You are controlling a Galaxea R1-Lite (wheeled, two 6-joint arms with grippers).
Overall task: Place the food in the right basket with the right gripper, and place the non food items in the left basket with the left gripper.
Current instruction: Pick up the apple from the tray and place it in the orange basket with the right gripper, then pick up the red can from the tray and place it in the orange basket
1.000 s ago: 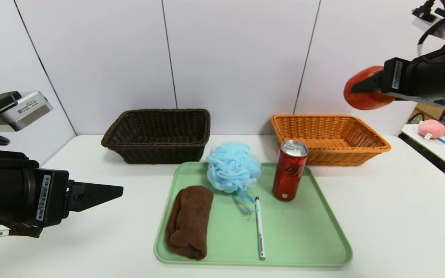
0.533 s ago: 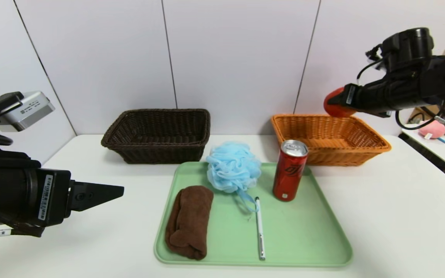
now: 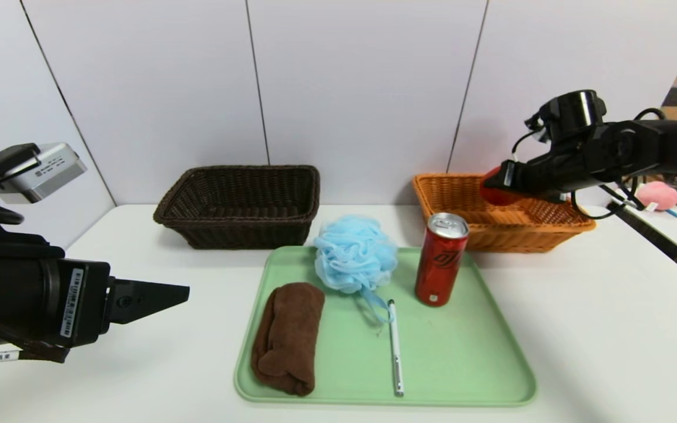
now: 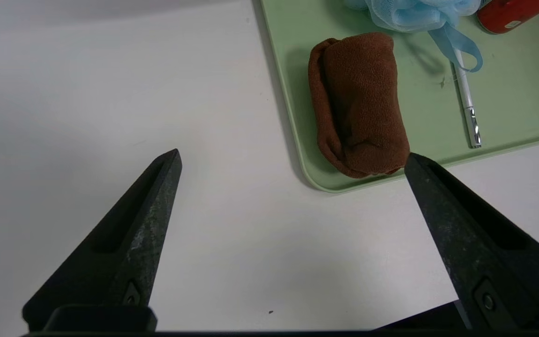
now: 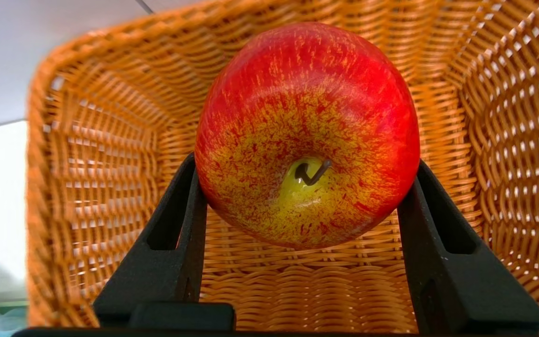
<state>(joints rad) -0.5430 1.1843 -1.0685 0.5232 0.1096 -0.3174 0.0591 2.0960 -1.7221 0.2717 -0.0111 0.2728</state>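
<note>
My right gripper [image 3: 491, 187] is partly open around the red-yellow apple [image 5: 307, 135], holding it just inside the orange-tan right basket [image 3: 462, 226], above the woven floor [image 5: 325, 281]. The red drink can [image 3: 440, 258] stands upright on the green tray [image 3: 462, 364]. On the same tray lie the rolled brown towel [image 3: 287, 338], the light-blue bath sponge [image 3: 355, 254] and the white-silver pen [image 3: 395, 346]. The dark brown left basket [image 3: 241, 205] sits at the back left. My left gripper [image 4: 293, 157] hangs open over bare table, left of the tray, with the towel [image 4: 358, 100] beyond its tips.
The white table [image 3: 609, 329] has open room on both sides of the tray. A side table with toys [image 3: 676, 205] stands at the far right. The wall panels rise right behind both baskets.
My right arm has swung down and leftward, carrying the apple from high above the table into the orange-tan basket. The left arm has stayed where it was.
</note>
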